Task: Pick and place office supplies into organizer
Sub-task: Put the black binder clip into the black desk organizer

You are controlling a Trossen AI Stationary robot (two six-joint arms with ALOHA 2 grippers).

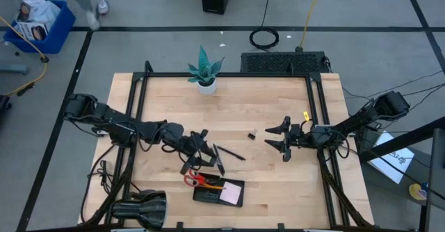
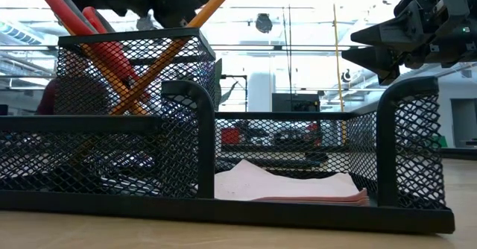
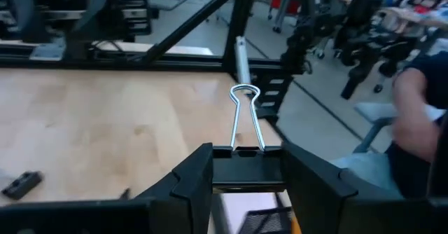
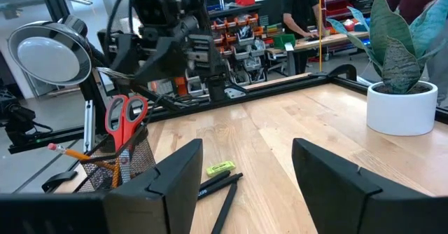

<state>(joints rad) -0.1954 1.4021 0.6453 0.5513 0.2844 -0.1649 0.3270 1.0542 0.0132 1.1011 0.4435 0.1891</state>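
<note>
The organizer [image 1: 219, 192] is a black mesh tray near the table's front edge. Red-handled scissors [image 2: 104, 51] and orange pencils [image 2: 160, 55] stand in its tall compartment, and a pink note pad [image 2: 291, 186] lies in its low one. My left gripper [image 1: 198, 145] hovers just beyond the organizer's far left corner, shut on a black binder clip [image 3: 246, 167]. Black pens [image 1: 224, 154] and a small yellow piece [image 4: 219, 168] lie on the table beside it, and a tiny black clip [image 1: 252, 133] lies farther right. My right gripper [image 1: 281, 138] waits open at mid right. My left gripper pinches the binder clip's black body [image 3: 246, 172] between its two fingers, one finger at each end of the body. The fingers lie nearly level. The clip's silver wire handles [image 3: 245, 115] stick out forward, away from the fingers. The clip is lifted clear, above the organizer's mesh [image 3: 262, 220].
A potted teal plant [image 1: 205, 72] stands at the far edge. A black lamp [image 1: 142, 208] sits at the near left corner. Black frame rails [image 1: 139, 100] run along both table sides. A person's arm [image 3: 420, 122] shows beyond the table.
</note>
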